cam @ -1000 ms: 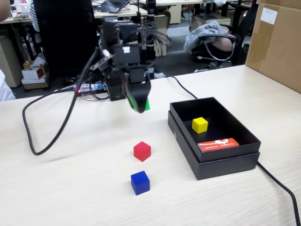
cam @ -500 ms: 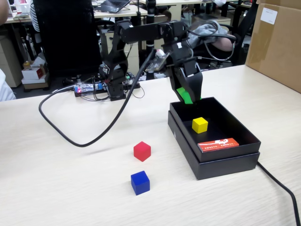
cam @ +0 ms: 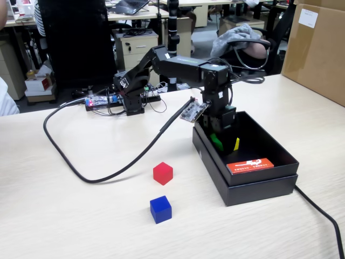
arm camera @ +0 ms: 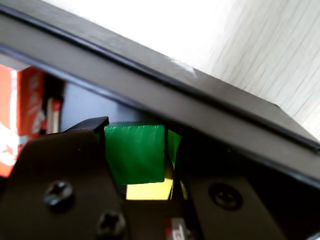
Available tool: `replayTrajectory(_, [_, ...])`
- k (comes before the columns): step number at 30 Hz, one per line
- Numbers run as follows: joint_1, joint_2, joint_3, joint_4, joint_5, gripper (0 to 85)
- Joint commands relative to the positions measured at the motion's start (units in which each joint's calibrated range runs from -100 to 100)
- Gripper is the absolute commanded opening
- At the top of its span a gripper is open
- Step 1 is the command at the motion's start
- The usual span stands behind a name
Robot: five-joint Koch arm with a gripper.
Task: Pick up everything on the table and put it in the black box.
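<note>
In the fixed view the gripper [cam: 218,137] reaches down inside the black box [cam: 253,183], pinching the green cube [cam: 216,142]; the yellow cube [cam: 236,144] sits just beside it. In the wrist view the green cube [arm camera: 135,152] is clamped between the jaws, the yellow cube [arm camera: 149,191] just below.

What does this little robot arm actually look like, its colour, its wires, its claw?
The arm is matte black throughout, built of blocky box-shaped segments. A bare circuit board sticks out near the wrist, and a thick black cable loops from there across the table back toward the base. Thinner wires cluster at the base. In the wrist view the gripper has flat black plastic jaws fastened with cross-head screws.
</note>
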Motion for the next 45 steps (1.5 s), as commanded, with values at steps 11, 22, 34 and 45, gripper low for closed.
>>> replayTrajectory(11, [-0.68,-10.19,-2.19,-2.11,0.63,42.0])
replayTrajectory(22, [-6.11,-40.82,-13.61,-2.02,-0.93,45.7])
replayTrajectory(34, [-14.41,-51.72,-32.38,-0.81,-6.64,50.3])
replayTrajectory(45, [-14.46,-47.36,-30.38,-0.81,-6.59,50.1])
